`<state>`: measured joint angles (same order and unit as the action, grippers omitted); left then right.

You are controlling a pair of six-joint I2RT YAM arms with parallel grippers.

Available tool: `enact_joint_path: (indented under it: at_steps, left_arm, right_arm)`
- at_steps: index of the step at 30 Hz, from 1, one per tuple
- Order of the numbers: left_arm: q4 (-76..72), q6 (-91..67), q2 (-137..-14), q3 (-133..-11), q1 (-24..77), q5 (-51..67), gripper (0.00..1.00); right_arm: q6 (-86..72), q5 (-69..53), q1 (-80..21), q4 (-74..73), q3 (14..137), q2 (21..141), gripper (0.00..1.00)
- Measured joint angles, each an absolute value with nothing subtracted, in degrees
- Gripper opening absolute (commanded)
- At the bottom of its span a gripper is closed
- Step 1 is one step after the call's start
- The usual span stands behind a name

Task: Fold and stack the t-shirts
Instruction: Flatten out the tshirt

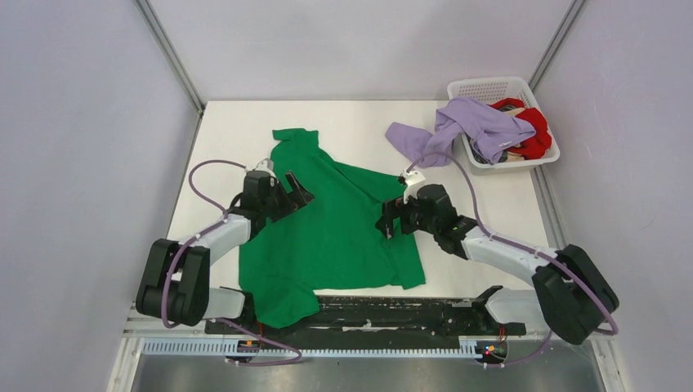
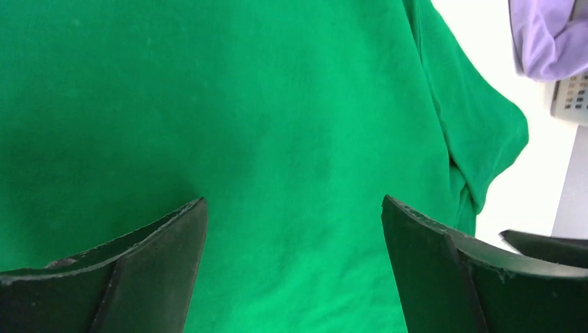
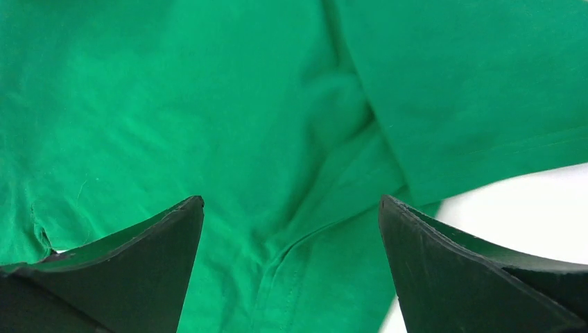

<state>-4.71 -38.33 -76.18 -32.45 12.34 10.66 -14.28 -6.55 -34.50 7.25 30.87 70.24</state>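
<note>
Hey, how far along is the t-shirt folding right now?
Done: nothing folded or stacked. In hand: the green t-shirt lies spread but rumpled, both jaws open over it. Still to do: the lavender t-shirt spilling from the basket, the red t-shirt inside.

We read no text, label, brand, number or sign in any of the three views.
</note>
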Motion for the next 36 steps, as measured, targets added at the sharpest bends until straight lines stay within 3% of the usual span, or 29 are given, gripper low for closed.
enact_joint_path:
  at_steps: [6,12,23,27,31,36]
  left_arm:
    - [-9.89,-40.99,-83.48,-32.73,12.21,11.0,1.0]
    - [-10.94,-41.65,-91.55,-40.45,11.66,9.85,1.0]
    - [-1.63,-38.09,-111.7,-68.49,10.98,2.17,1.0]
    - [3.62,-35.97,-115.77,-77.34,10.17,0.4,1.0]
    - [3.79,-35.29,-111.68,-74.3,9.8,0.62,1.0]
    - [2.68,-35.55,-99.18,-60.29,11.75,2.46,1.0]
  right_arm:
    - [-18.02,-5.98,-35.35,10.96,30.7,78.81,0.98]
    - [-20.05,-0.97,-34.2,13.89,33.08,86.15,0.98]
    - [-23.64,2.74,-22.61,23.4,46.94,102.83,0.98]
    - [-19.59,2.26,-20.73,20.43,49.04,103.0,0.98]
    - [-14.63,3.03,-21.74,14.2,48.1,97.21,0.98]
    - [-10.13,7.25,-28.12,6.74,44.8,85.95,0.98]
